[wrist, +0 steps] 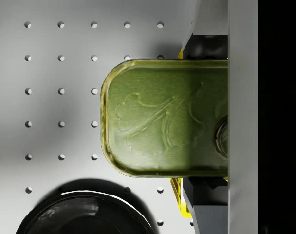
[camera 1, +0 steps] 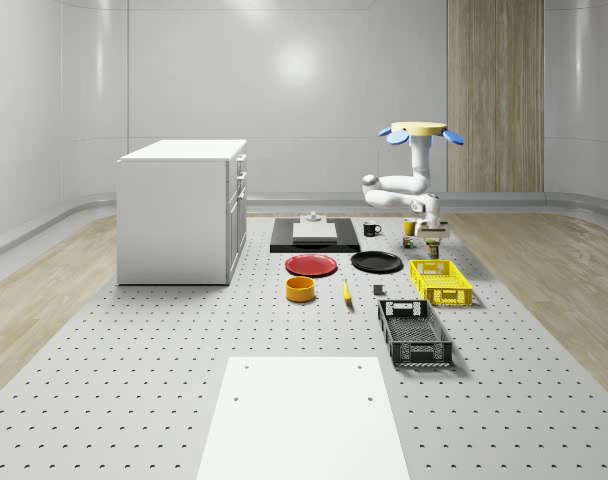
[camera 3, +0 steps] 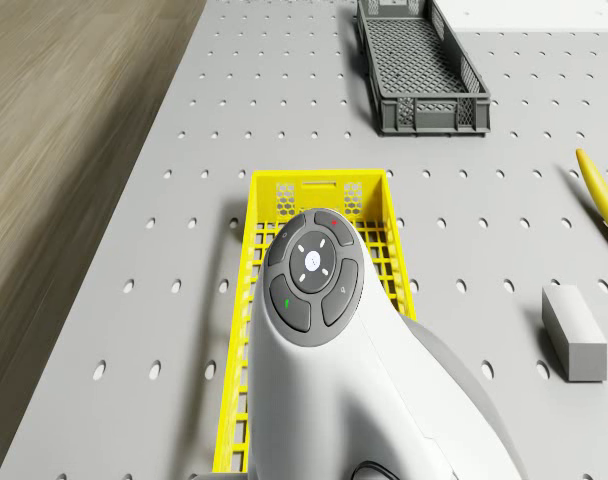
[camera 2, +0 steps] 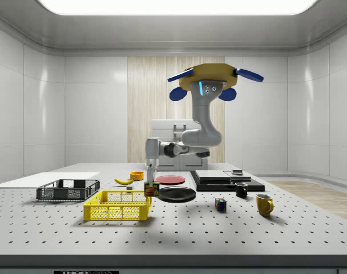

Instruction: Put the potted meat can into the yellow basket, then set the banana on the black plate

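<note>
The drone (camera 2: pixel 208 80) hovers above the table (camera 1: pixel 134 380), near the mugs. Its gripper (camera 2: pixel 151 178) is clenched on the potted meat can (camera 2: pixel 151 189), held just beside the yellow basket (camera 2: pixel 117 206) — the can's far end is cut off in the wrist view. The banana (camera 2: pixel 124 181) lies well apart from the black plate (camera 2: pixel 176 194).

The yellow basket (camera 1: pixel 441 281) lies open-topped below, with the black plate (camera 1: pixel 376 262) just beside it
</note>
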